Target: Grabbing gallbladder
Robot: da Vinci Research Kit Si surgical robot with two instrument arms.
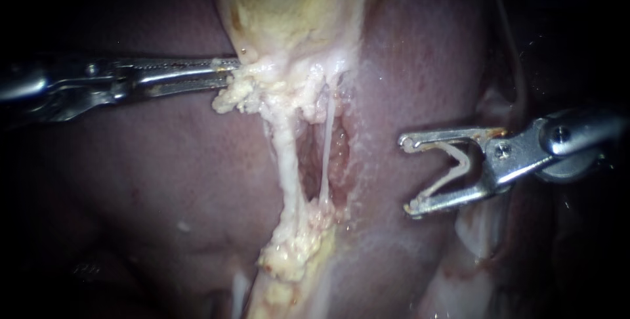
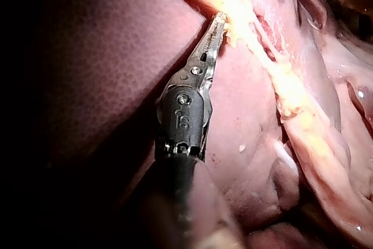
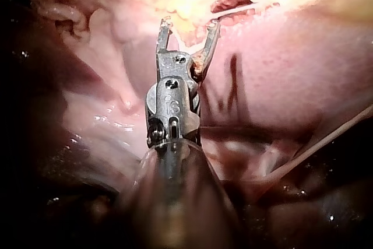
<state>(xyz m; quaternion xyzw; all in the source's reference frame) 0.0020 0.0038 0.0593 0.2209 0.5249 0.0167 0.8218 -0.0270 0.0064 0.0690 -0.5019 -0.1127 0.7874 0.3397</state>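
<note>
- Left instrument point(image 1: 231, 73), endoscope view: its slim hand lies level, jaws pressed together and pinching the frayed lower edge of the pale yellow, sac-like gallbladder point(image 1: 295, 4), which runs upward from there. The right instrument point(image 1: 405, 176) hangs spread wide with an open pale clip in its jaws, apart over the reddish-brown liver point(image 1: 164, 161).
- Left wrist view: narrow jaws together, tips in the yellow edge straight ahead.
- Right wrist view: jaws splayed, holding an open pale clip; yellow tissue lies just ahead.

Bare liver point(image 1: 394, 83) lies clear between the right instrument's point(image 1: 404, 176) open jaws and the two pale strands point(image 1: 287, 161), which fence a narrow gap. The left instrument point(image 1: 231, 73) bars the gallbladder's point(image 1: 289, 10) lower end from its own side, at the fatty tissue point(image 1: 249, 90).
</note>
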